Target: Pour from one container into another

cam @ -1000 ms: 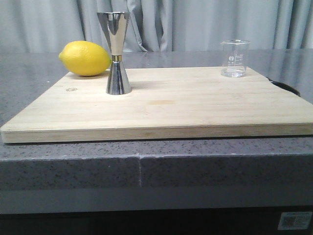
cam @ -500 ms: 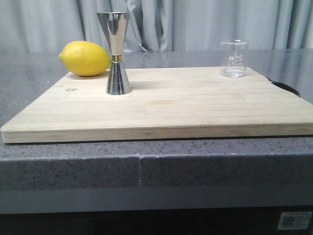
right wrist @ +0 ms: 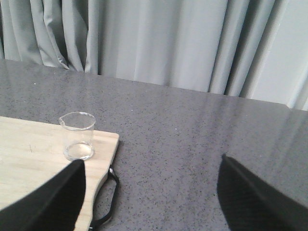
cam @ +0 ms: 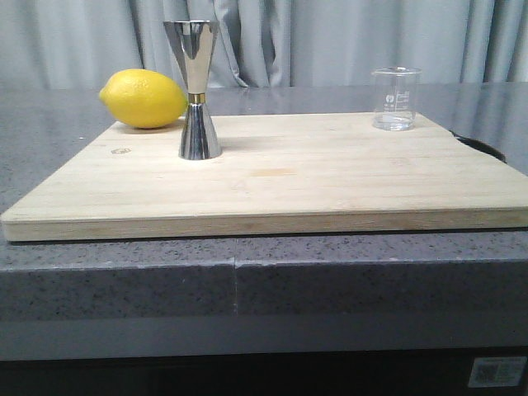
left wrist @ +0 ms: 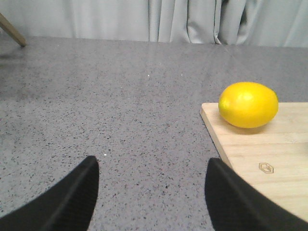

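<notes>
Since the glass beaker (cam: pixel 396 99) stands upright at the far right corner of the wooden board (cam: pixel 272 177), it lies on the right arm's side, and that arm looks the nearer one for the pick. In the right wrist view the beaker (right wrist: pixel 77 136) sits ahead of the right fingers (right wrist: pixel 50 199), off toward the board side, well apart from them; they are spread wide and hold nothing. The steel jigger (cam: pixel 197 89) stands upright far left on the board, just beside the lemon (cam: pixel 143 98). Over bare worktop (left wrist: pixel 110 110), the left fingers (left wrist: pixel 62 202) are also spread and empty.
</notes>
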{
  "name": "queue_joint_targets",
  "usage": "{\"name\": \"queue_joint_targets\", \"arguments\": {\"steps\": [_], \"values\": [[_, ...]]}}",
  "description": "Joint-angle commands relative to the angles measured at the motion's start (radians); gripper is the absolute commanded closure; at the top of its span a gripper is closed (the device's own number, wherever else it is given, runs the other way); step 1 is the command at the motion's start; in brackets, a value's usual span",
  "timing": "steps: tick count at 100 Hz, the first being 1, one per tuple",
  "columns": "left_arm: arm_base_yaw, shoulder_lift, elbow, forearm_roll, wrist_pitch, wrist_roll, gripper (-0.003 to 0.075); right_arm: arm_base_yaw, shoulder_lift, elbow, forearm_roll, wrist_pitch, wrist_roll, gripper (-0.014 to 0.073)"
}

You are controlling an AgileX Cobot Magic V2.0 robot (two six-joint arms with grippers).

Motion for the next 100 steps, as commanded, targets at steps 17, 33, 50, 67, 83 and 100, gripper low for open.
{"name": "queue_joint_targets", "arguments": {"steps": [17,33,50,67,83,100], "values": [[0.001,-0.098,0.017,-0.038,0.028,0.013,0.0281,0.001,-0.030,-0.009,-0.005,-0.074,-0.003,0.0084],[0.001,-0.183,0.017,-0.038,0.029,0.011,0.0281,0.001,-0.030,-0.009,-0.005,-0.081,-0.003,0.0084],[0.001,-0.309,0.015,-0.038,0.045,0.011,0.0281,0.001,-0.034,-0.009,-0.005,-0.113,-0.003,0.0084],[0.001,-0.402,0.017,-0.038,0.020,0.011,0.0281,0.001,-0.036,-0.009,-0.005,-0.141,-0.003,0.0084],[0.001,-0.414,0.017,-0.038,0.030,0.011,0.0281,0.001,-0.036,-0.009,-0.005,-0.143,-0.003,0.0084],[0.001,-0.414,0.017,-0.038,0.030,0.011,0.0281,0.001,-0.036,-0.009,-0.005,-0.143,-0.003,0.0084]]}}
